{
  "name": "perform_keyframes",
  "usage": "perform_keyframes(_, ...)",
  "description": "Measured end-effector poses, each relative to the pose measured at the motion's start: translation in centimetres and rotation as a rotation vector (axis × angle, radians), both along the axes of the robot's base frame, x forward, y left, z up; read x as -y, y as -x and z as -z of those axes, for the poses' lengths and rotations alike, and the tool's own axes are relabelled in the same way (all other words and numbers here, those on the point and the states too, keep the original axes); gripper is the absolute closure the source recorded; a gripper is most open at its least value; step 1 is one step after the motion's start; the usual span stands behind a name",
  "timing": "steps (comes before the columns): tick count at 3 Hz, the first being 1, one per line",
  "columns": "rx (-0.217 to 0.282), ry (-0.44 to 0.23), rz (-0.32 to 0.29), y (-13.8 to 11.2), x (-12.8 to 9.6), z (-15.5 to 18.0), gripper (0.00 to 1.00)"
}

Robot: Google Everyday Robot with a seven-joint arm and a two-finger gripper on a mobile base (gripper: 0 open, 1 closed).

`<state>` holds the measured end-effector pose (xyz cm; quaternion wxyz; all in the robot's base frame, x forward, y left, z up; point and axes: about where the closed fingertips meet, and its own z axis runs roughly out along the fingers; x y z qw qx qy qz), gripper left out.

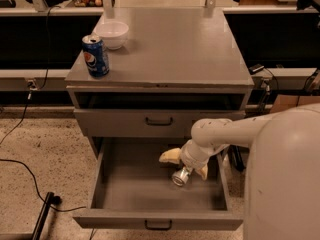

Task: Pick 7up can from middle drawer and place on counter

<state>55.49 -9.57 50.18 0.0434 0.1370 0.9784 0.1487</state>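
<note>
The 7up can [180, 177] lies on its side on the floor of the open middle drawer [135, 186], right of centre, its metal end facing the front. My gripper [186, 164] reaches down into the drawer from the right and sits right over the can. Its two pale fingers [170, 156] stand apart, one on each side of the can's rear part, and are not closed on it. The counter [175, 44] is the grey top of the cabinet above.
A blue Pepsi can [96, 56] and a white bowl [111, 34] stand at the counter's left side. A shut drawer front with a handle [159, 120] is just above my gripper. Cables and a dark pole [40, 215] lie on the floor at the left.
</note>
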Motion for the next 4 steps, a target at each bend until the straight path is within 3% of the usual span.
perform_keyframes(1, 0.007, 0.01, 0.05, -1.3, -0.6, 2.9, 0.0)
perform_keyframes(3, -0.044, 0.07, 0.006, -1.8, 1.0, 4.8, 0.0)
perform_keyframes(4, -0.05, 0.065, 0.003, -3.0, 1.3, 7.1, 0.0)
